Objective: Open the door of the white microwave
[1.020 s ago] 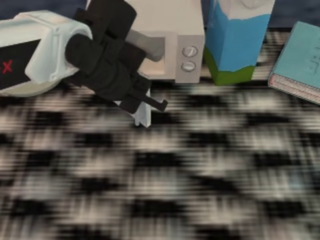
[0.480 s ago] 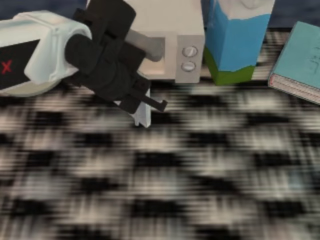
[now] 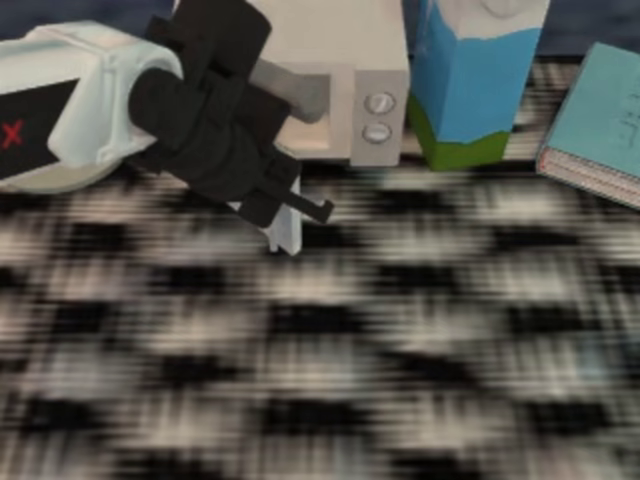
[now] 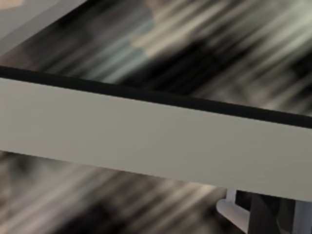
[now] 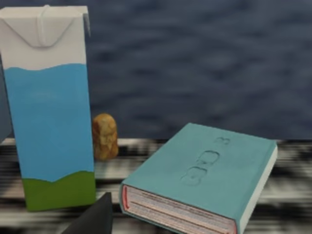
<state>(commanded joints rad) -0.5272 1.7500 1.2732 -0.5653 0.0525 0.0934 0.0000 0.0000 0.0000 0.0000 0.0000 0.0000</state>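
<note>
**Left arm reaching in from the table's left, right arm out of the overhead view**

The left arm enters from the left edge of the top view, its white forearm shell giving way to a black wrist that angles toward the table's middle. The left gripper (image 3: 296, 212) sits at the end of that wrist, low over the tabletop, its dark fingers (image 3: 318, 207) pointing toward the right side, with a pale panel edge between them. The left wrist view does not show the fingers clearly. Of the right arm, only a dark wedge of its gripper (image 5: 92, 218) shows in the right wrist view.
</note>
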